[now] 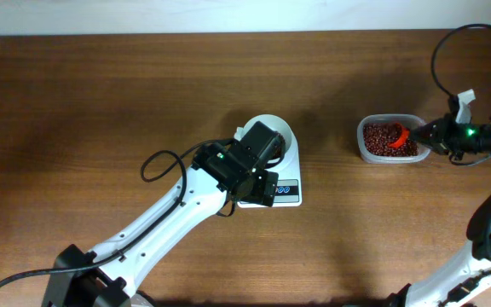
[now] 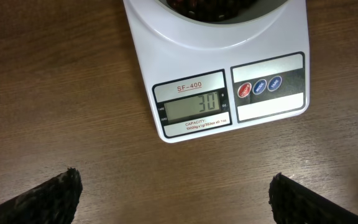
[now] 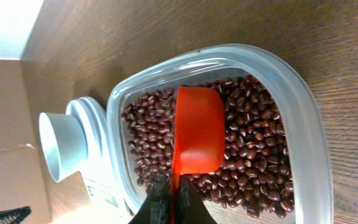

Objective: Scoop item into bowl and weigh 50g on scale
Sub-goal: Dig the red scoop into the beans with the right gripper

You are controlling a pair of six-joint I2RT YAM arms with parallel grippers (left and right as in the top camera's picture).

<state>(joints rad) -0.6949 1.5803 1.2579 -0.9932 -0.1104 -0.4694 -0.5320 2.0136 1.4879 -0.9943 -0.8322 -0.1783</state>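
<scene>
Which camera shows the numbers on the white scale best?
The left wrist view: the flat white digital scale sits close, its grey display clearly reading 30. Overhead, the left arm hides most of it. The right wrist view shows it far off, sideways, unreadable.

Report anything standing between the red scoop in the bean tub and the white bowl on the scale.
Nothing lies on the wooden table between the clear plastic tub and the small round white bowl. From overhead, though, the left gripper's wrist overhangs the bowl's near-left part, fingers open above the flat white scale.
</scene>
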